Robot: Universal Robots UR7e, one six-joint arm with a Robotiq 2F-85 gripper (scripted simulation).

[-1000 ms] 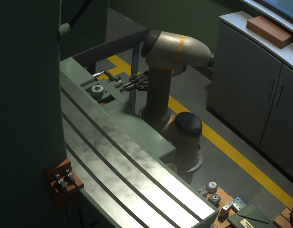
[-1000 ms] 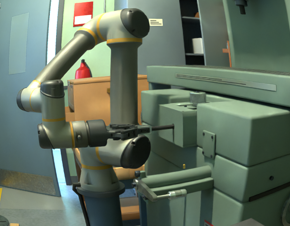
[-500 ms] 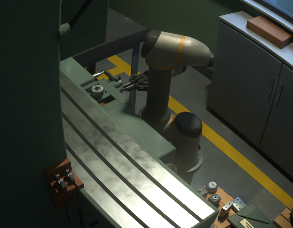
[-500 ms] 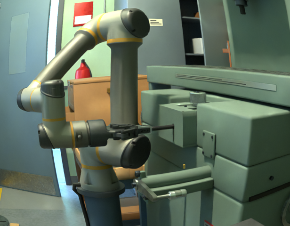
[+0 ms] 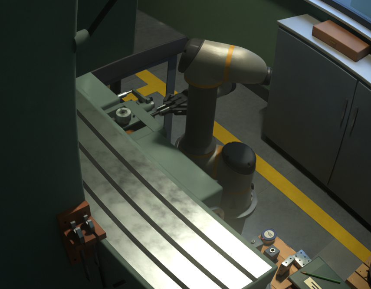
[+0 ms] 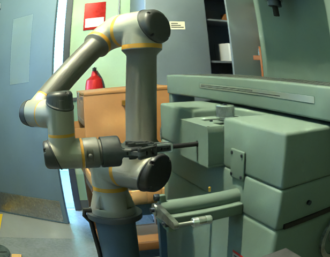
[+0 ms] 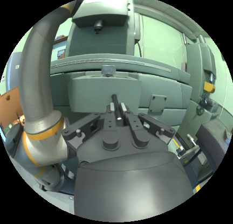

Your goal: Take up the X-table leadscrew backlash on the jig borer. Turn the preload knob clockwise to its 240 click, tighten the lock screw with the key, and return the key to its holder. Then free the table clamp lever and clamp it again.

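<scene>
At the end of the green jig borer's saddle, the knurled preload knob [image 6: 225,111] stands upright on top of a small green housing [image 6: 204,138]. My gripper [image 6: 165,146] is level with that housing's end face and is closed on the dark key [image 6: 185,144], which lies horizontal with its tip at the face where the lock screw sits; the screw itself is hidden. The key [image 7: 116,106] runs straight ahead from my fingers [image 7: 117,109] in the wrist camera, below the knob [image 7: 108,70]. The table clamp lever [image 6: 184,221], with a silver grip, sticks out low on the machine front. The brown key holder [image 5: 79,231] hangs on the column.
A brown box [image 6: 104,110] stands behind my arm, with a red extinguisher [image 6: 94,78] beyond it. The long slotted table [image 5: 167,205] runs above the housing. Grey cabinets [image 5: 322,115] line the far side of the yellow floor stripe [image 5: 291,189]. Small parts lie on a board [image 5: 282,255] by the table's end.
</scene>
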